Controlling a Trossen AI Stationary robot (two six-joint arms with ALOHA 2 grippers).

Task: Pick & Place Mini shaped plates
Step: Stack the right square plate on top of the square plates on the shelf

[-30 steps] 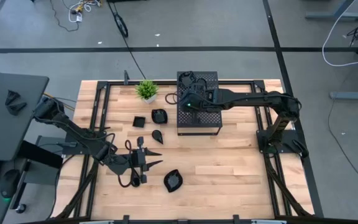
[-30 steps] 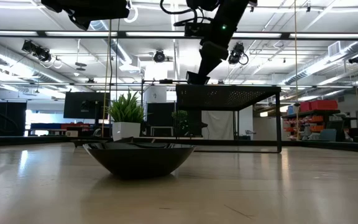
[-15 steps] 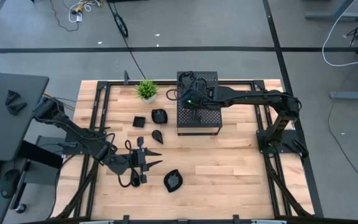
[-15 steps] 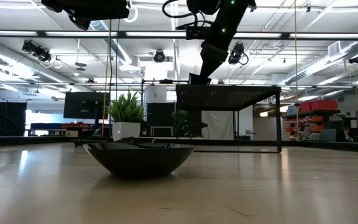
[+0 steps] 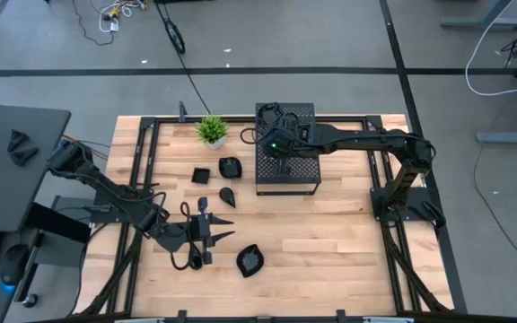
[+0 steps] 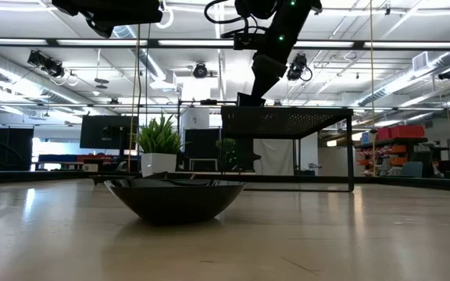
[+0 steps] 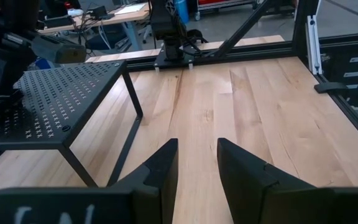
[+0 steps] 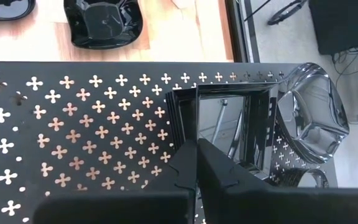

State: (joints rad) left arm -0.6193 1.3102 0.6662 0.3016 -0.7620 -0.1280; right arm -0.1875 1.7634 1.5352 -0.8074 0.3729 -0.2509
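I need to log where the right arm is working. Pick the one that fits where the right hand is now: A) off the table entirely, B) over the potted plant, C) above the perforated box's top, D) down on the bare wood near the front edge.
C: the right hand hangs shut over the perforated box, just above a square plate resting on its top.

Bare table [image 5: 348, 229] right of perforated box [image 5: 287, 175]
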